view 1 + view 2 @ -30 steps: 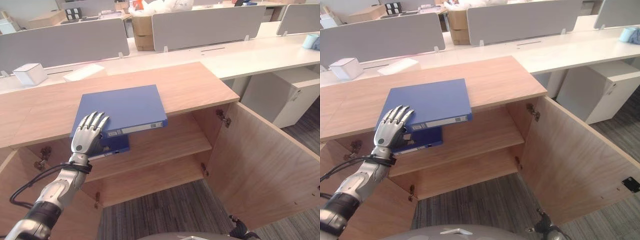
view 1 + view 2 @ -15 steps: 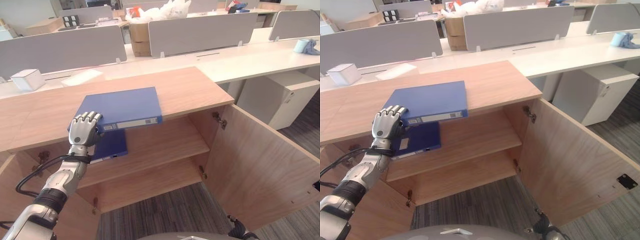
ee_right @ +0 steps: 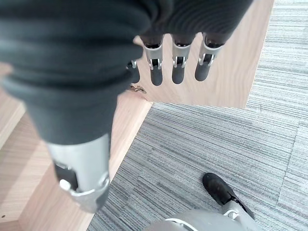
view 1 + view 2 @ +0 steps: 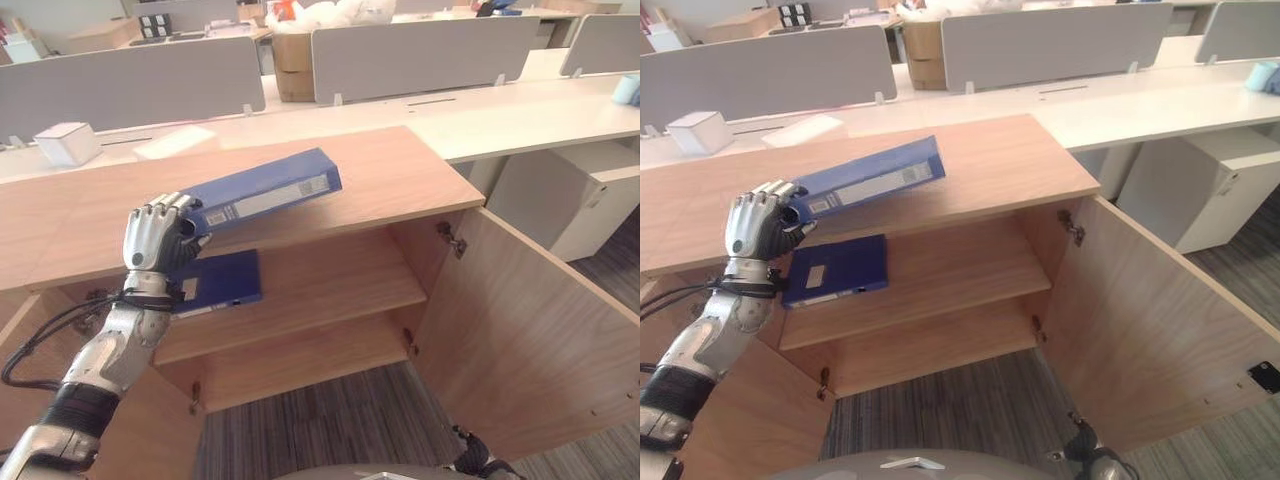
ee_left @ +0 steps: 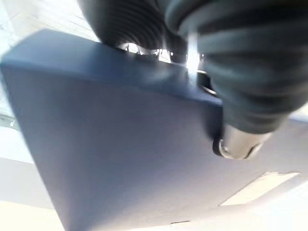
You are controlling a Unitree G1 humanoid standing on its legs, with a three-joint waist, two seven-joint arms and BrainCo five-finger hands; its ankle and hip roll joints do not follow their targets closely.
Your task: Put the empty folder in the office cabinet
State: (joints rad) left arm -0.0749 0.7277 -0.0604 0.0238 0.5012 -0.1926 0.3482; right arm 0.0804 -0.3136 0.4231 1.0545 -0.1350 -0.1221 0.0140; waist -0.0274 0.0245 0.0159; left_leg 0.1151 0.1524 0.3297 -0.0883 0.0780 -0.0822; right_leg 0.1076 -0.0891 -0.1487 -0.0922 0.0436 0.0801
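A blue folder (image 4: 262, 191) with a white spine label is lifted off the wooden cabinet top (image 4: 390, 175), its far end tilted upward. My left hand (image 4: 153, 232) is shut on its near left corner, fingers over the cover and thumb underneath; the left wrist view shows the blue cover (image 5: 120, 154) pressed against the hand. A second blue folder (image 4: 220, 283) lies flat on the upper shelf (image 4: 330, 280) inside the open cabinet, just below that hand. My right hand (image 3: 173, 65) hangs low over the carpet beside the open cabinet door, fingers straight and holding nothing.
The right cabinet door (image 4: 520, 330) stands swung wide open toward me. A lower shelf (image 4: 300, 365) sits beneath the upper one. Behind the cabinet run white desks with grey dividers (image 4: 420, 55), a white box (image 4: 66, 143) and a flat white item (image 4: 172, 141).
My left hand has curled round the folder's near corner and raised it off the cabinet top, so the folder now tilts with its spine facing me. The camera shifted slightly.
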